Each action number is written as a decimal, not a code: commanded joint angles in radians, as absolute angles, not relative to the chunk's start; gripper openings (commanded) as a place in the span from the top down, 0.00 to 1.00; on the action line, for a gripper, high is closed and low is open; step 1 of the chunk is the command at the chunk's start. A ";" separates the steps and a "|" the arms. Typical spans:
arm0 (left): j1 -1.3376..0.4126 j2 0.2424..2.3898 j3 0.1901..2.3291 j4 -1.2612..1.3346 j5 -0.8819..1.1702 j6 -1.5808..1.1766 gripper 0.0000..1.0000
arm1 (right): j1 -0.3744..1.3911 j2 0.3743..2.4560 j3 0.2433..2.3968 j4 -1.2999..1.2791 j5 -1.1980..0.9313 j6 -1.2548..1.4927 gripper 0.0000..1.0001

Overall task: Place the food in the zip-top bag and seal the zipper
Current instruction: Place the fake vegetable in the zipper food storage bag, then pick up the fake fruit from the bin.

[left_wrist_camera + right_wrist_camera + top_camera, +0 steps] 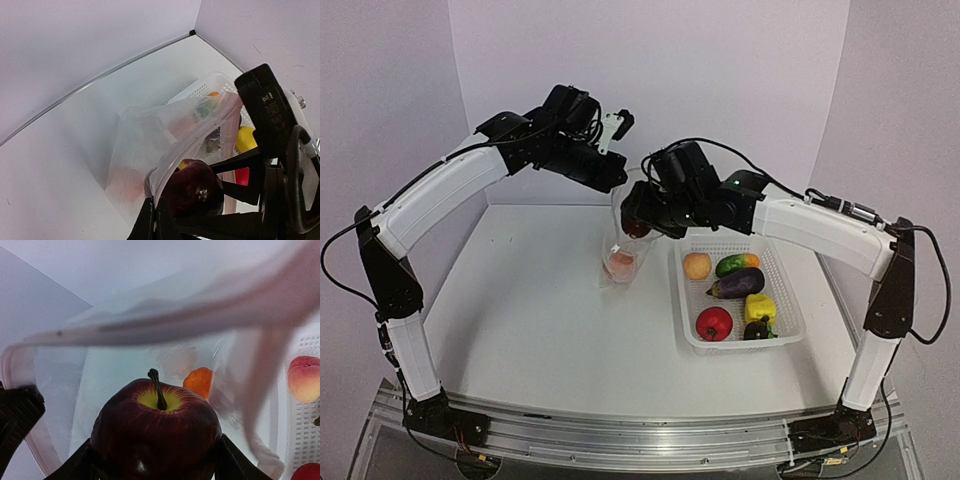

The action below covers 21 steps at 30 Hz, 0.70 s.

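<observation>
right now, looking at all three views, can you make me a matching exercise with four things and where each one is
Things
1. dark red fruit
2. zip-top bag
3. eggplant
4. orange piece

Places
a. lying in the white basket
b. held in the right gripper
c. mouth edge pinched by the left gripper
d. down inside the bag

Pairs: 1-b, 2-c, 3-a, 4-d
</observation>
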<state>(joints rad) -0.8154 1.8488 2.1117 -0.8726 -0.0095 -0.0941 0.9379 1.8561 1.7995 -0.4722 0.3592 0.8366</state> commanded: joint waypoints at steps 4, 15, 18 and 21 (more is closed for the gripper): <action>-0.809 1.820 2.161 -0.860 0.021 -0.126 1.00 | 0.943 1.887 2.022 -0.650 0.367 0.710 0.11; -0.745 1.836 2.145 -0.867 -0.063 -0.124 1.00 | 0.943 1.874 2.226 -0.765 0.199 0.550 0.05; -0.731 1.833 2.141 -0.865 -0.089 -0.114 1.00 | 0.939 1.838 2.284 -0.771 0.151 0.492 0.02; -0.729 1.817 2.138 -0.848 -0.122 -0.091 1.00 | 0.895 1.737 2.202 -0.794 0.239 0.497 0.02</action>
<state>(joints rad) -0.7361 1.8492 2.1147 -0.8738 -0.0609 -0.1224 0.9357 1.8746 2.2351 -0.7578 0.2142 0.5477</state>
